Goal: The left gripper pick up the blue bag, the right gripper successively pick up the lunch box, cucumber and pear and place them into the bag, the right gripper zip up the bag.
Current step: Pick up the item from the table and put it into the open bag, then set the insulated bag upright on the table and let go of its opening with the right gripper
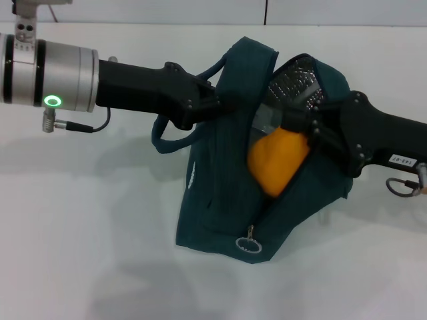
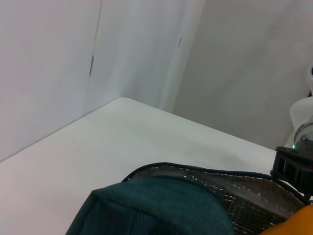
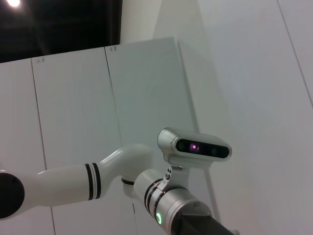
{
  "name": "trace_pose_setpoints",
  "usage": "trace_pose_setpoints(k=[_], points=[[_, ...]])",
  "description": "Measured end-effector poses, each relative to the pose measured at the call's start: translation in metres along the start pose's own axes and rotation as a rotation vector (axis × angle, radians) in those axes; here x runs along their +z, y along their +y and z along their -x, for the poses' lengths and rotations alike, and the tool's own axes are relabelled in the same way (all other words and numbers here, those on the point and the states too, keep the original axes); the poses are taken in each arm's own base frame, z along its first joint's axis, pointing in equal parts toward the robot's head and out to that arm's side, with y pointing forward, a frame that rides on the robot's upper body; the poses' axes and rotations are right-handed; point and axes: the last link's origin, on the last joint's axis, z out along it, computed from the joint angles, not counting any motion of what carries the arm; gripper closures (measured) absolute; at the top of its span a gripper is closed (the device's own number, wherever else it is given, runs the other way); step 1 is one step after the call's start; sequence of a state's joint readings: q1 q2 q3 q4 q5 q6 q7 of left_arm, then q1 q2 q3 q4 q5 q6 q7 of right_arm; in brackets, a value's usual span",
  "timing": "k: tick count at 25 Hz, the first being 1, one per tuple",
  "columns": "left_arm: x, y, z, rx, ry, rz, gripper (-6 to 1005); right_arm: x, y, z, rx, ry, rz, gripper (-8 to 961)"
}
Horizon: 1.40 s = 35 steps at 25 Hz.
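While coming in from the left, black two-finger left gripper clamped on the far-left edge of the dark teal fabric blue bag, holding its mouth open. Just right of that, yellow-orange pear sitting in the mouth, beside the black right gripper. Probably needs moving deeper, toward the near-left.

Teal-blue bag with gridded silver lining, yellow-orange pear, black tools
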State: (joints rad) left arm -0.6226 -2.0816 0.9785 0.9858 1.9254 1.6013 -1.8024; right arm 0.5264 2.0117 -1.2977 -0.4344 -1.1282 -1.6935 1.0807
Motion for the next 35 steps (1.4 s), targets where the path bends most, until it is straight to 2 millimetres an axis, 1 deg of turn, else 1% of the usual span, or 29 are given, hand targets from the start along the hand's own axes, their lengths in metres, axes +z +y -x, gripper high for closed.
trace_pose_setpoints(k=[7,8,9,11,12,13,15,18,20,22,26,29,35], points=[[0.000,0.000,0.001,-0.002,0.001,-0.001,959,-0.003,-0.001,-0.001,0.002,-0.018,-0.033,827],[-0.001,0.000,0.001,-0.002,0.001,-0.002,959,-0.004,-0.001,-0.001,0.002,-0.026,-0.041,825],[-0.001,0.000,0.001,-0.003,0.001,-0.002,959,-0.012,0.002,0.000,-0.002,-0.047,-0.060,823],[-0.001,0.000,0.002,-0.003,0.001,-0.002,959,-0.016,0.003,0.001,-0.006,-0.055,-0.063,584],[-0.001,0.000,0.002,-0.003,0.001,-0.003,959,-0.026,0.007,0.001,-0.012,-0.065,-0.075,579],[-0.001,0.000,0.002,-0.001,0.001,-0.003,959,-0.031,0.010,0.002,-0.019,-0.070,-0.076,574],[-0.001,0.000,0.002,0.001,0.002,-0.003,959,-0.051,0.019,0.002,-0.031,-0.061,-0.088,565],[-0.001,-0.001,0.003,0.002,0.000,-0.003,959,-0.078,0.031,-0.005,-0.018,0.004,-0.105,556],[-0.001,-0.001,0.003,0.002,-0.001,-0.004,958,-0.089,0.036,-0.013,0.004,0.046,-0.127,559],[-0.001,0.000,0.003,0.002,-0.003,-0.003,958,-0.094,0.038,-0.024,0.025,0.091,-0.161,562],[0.000,0.000,0.004,0.003,-0.009,0.000,958,-0.092,0.034,-0.040,0.042,0.167,-0.204,568],[0.000,0.000,0.004,0.005,-0.013,0.001,958,-0.087,0.030,-0.046,0.046,0.198,-0.221,572],[0.000,-0.001,0.004,0.003,-0.011,-0.003,957,-0.071,0.023,-0.049,0.037,0.220,-0.202,581]])
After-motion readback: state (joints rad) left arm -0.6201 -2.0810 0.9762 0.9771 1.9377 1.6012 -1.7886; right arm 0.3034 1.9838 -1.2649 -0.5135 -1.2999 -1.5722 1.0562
